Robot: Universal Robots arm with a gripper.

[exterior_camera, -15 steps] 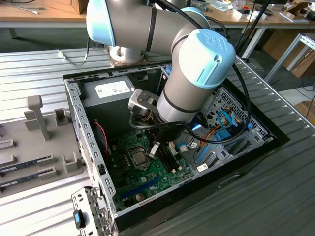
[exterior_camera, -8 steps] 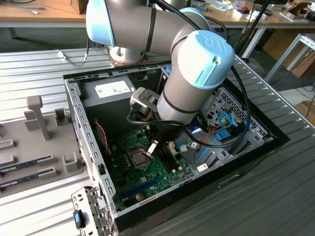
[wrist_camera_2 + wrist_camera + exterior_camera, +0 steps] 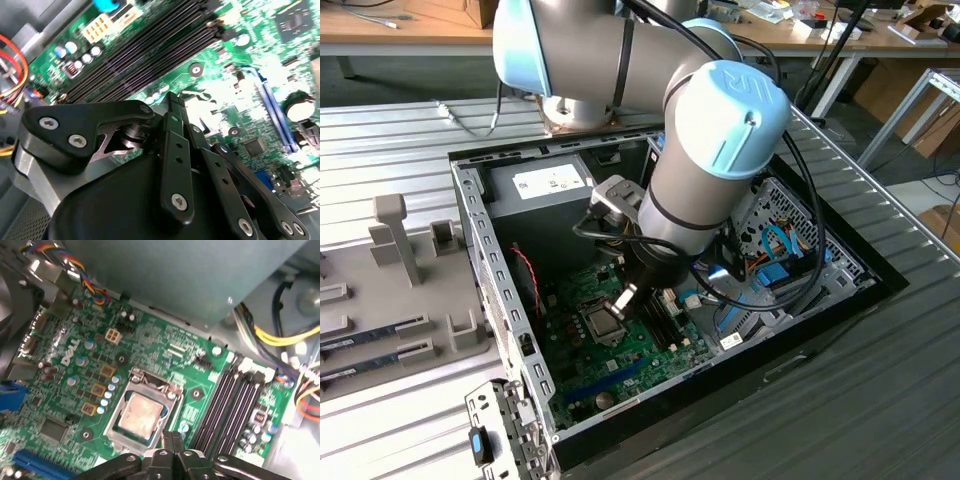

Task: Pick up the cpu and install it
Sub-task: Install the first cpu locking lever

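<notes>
— Where was the cpu (image 3: 141, 416) at that moment?

— It lay flat inside its socket frame (image 3: 131, 433) on the green motherboard (image 3: 75, 390), in the open computer case (image 3: 480, 240). In the first wrist view its dull metal top looked level with the frame, with no corner raised.

— And the gripper (image 3: 170, 442)?

— It stood low over the board, just beside the socket, on the side of the black memory slots (image 3: 232, 402). The two fingertips were pressed together and held nothing. In the exterior view the arm leaned deep into the case, and the gripper's tip (image 3: 621, 302) was at the edge of the socket.

— So the chip was already placed?

— I judged so, but I could not say whether it was fully seated.

— What did this step ask for, in your opinion?

— Gentle work, I thought. The chip must sit square, so any push should go straight down, never sideways. Also the cables (image 3: 295, 332) near the slots were close to the wrist, and they could catch.
</notes>
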